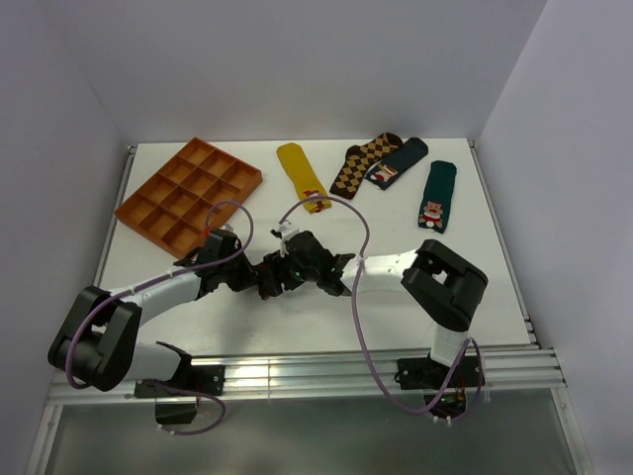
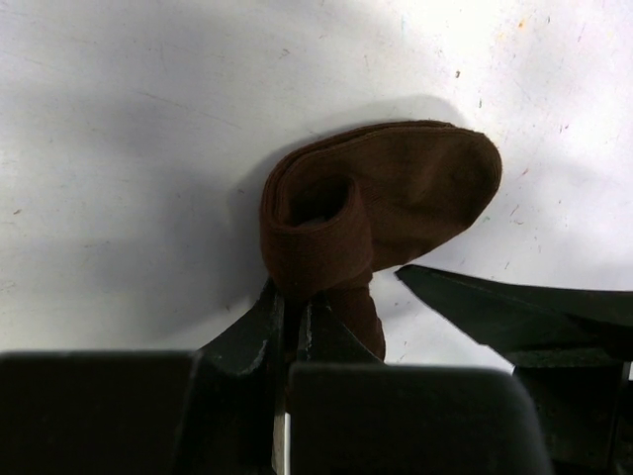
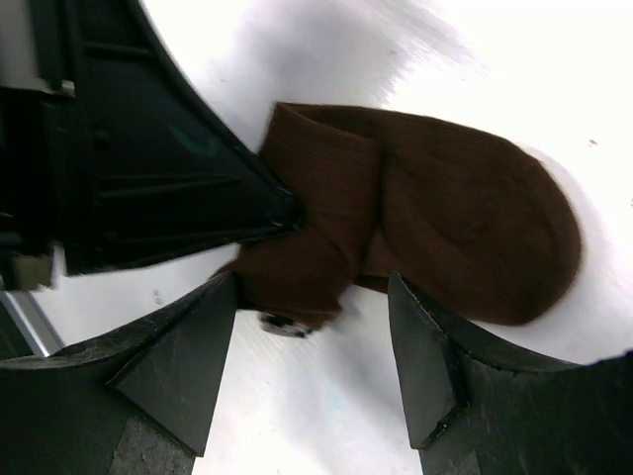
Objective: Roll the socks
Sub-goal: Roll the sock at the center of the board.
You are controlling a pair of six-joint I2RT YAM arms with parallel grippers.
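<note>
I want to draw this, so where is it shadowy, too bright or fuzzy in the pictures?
Left wrist: the brown sock throws a soft grey shadow on the table, and the left end effector looks dark and fuzzy. Right wrist: the table is washed out white at upper right. Top external: even light, faint shadows under the arms.

Brown sock (image 2: 396,188): plain dark brown, fine rib.
Bench (image 1: 495,287): white.
Tray (image 1: 188,193): orange.
Yellow sock (image 1: 300,173): mustard, small red mark at toe end.
Diamond sock (image 1: 361,166): brown-and-tan diamond pattern.
Teal sock (image 1: 401,160): dark teal, multicolour figure print.
Green sock (image 1: 437,193): dark green, figure print.
Cables (image 1: 361,336): purple.
</note>
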